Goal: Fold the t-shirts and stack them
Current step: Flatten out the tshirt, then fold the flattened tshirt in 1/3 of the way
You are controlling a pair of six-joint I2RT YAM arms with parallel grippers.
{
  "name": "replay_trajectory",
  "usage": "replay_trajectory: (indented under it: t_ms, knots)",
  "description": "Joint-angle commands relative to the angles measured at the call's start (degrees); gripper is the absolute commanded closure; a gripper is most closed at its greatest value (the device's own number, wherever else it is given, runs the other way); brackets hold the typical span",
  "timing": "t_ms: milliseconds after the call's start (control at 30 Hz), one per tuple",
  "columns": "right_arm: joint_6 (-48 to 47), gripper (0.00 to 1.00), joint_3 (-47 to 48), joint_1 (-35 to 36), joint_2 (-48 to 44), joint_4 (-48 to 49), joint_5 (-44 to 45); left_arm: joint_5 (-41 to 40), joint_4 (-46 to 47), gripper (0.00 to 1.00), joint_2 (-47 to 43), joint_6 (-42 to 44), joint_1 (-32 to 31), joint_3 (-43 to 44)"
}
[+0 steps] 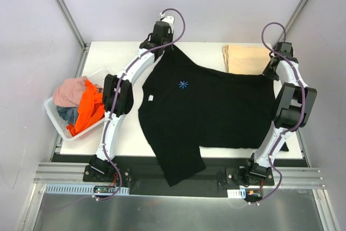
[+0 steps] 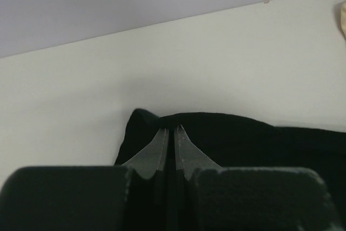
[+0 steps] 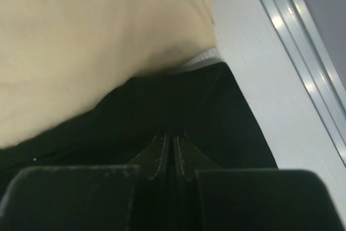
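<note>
Plainly the job was at an early stage, as we read it. One tan t-shirt (image 1: 246,58) lay folded flat near the far right corner of the counter (image 1: 130,139), and we took it for the start of the stack. The black t-shirt (image 1: 216,112) was spread open across the middle of the counter, blue chest mark up and not yet folded. One end of it spilled past the near edge and hung over the dark base plate (image 1: 140,172). Its far right part met the tan one, touching or just overlapping; we could not tell which.

The left claw (image 1: 165,39) was at the shirt's corner by the far edge, left of centre. In the left wrist view its fingers (image 2: 154,155) were pressed all but together, with black cloth pinched between them. The right claw (image 1: 272,71) sat at the shirt's side toward the right edge of the counter, just beside the tan t-shirt, and its wrist view showed it closed the same way on black cloth. With both claws holding the shirt, we judged the step to be straightening it for a first fold.

Left to do were the pink t-shirt (image 1: 70,91), the orange t-shirt (image 1: 91,106) and a grey-blue t-shirt (image 1: 67,114), bundled unfolded in the white basket (image 1: 51,113) at the left edge.

The counter was white, matte and plain. Pale lilac-grey walls (image 1: 216,4) closed it in on three sides, and a metal rail (image 1: 59,172) ran along the near edge
</note>
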Motion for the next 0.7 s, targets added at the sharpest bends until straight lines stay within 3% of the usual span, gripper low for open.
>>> replay_trajectory:
  t_ms: [0, 200, 667]
  knots:
    - [0.71, 0.97, 5.72, 0.05, 1.10, 1.67, -3.78, 3.47, 4.20, 1.00, -1.69, -2.56, 0.49, 3.06]
    - [-1.83, 0.95, 5.29, 0.05, -0.29, 1.49, -4.58, 3.56, 4.20, 1.00, -4.14, -4.58, 0.50, -2.20]
    - [-6.05, 0.95, 1.15, -1.09, -9.61, -0.09, -6.15, 7.60, 4.20, 1.00, -30.07, -20.05, 0.23, -32.26]
